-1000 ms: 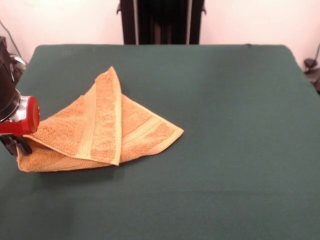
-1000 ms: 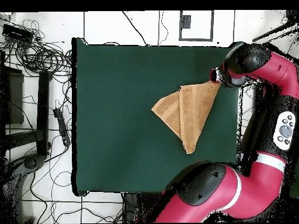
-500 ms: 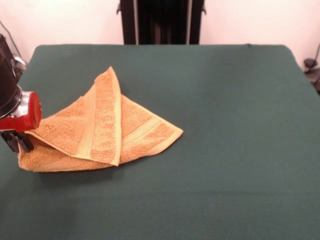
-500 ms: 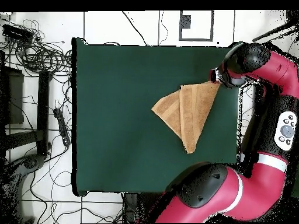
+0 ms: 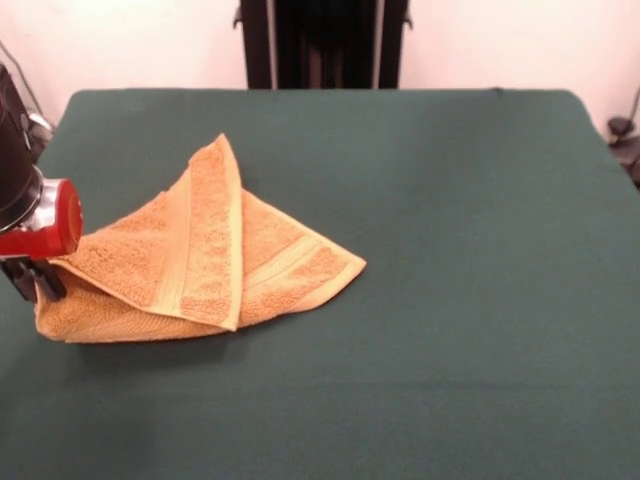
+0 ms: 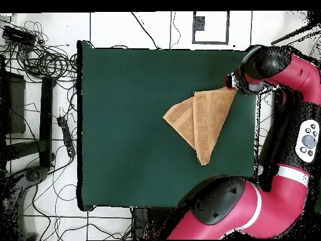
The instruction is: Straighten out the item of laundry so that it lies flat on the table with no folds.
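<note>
The red-and-black gripper (image 5: 33,283) sits at one corner of the folded orange-tan terry towel (image 5: 195,265) near the dark green cloth table's (image 5: 450,250) edge, seemingly to pull it open, though whether it is clamped cannot be told.

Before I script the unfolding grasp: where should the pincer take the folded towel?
Probably the towel's free top-layer corner lying at its near edge, approached from above; that flap is folded over the rest, so peeling it back should open the fold.

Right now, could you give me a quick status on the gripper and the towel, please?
Gripper at the towel's corner, by the table's edge; grip not discernible. Towel folded into a triangle, not flat. Nothing else on the table.
</note>
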